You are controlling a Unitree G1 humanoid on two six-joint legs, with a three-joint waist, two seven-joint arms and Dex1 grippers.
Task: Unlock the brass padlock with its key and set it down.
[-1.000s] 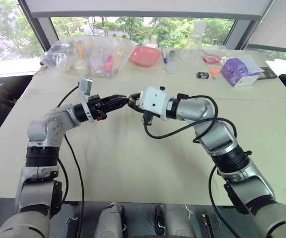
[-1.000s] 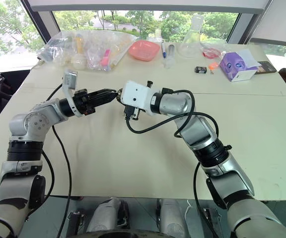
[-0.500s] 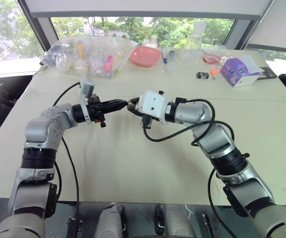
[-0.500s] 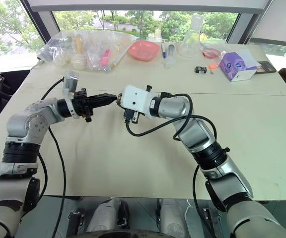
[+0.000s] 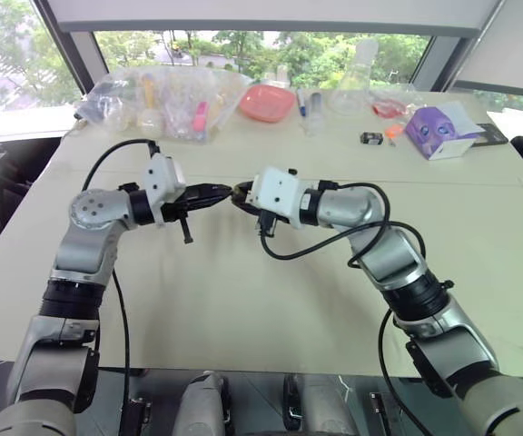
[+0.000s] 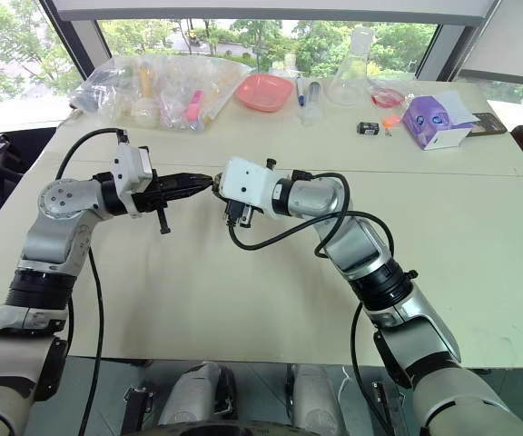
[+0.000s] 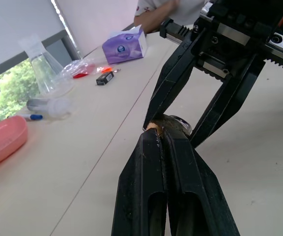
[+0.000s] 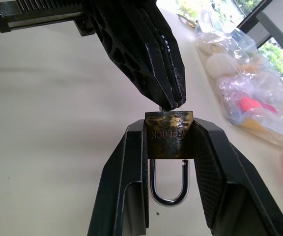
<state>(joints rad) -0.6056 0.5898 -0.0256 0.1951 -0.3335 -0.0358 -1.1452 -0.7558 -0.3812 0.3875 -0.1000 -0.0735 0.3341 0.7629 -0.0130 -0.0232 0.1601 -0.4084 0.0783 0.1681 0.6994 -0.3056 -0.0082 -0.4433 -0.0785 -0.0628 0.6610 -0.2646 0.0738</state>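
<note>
Your small brass padlock [image 8: 169,133], a worn yellowish-brown block with a silvery shackle, sits clamped between the two black fingers of the right gripper [image 8: 169,142], held in the air above the pale table [image 5: 243,300]. Its body is wedged across the fingertips, and the shackle hangs back toward the wrist with one leg free of the body. The left gripper [image 8: 168,103] meets it head-on from the opposite side: its fingers are pressed tight together, tips touching the padlock's far face, where a sliver of metal shows between tips and brass. You cannot make out a key itself. From the head camera, the two grippers [image 5: 234,193] meet tip to tip in mid-table. Well beyond them lie a clear plastic bag [image 5: 166,95] of oddments, a pink dish [image 5: 267,102], a glass flask [image 5: 352,86] and a purple tissue box [image 5: 439,130].
</note>
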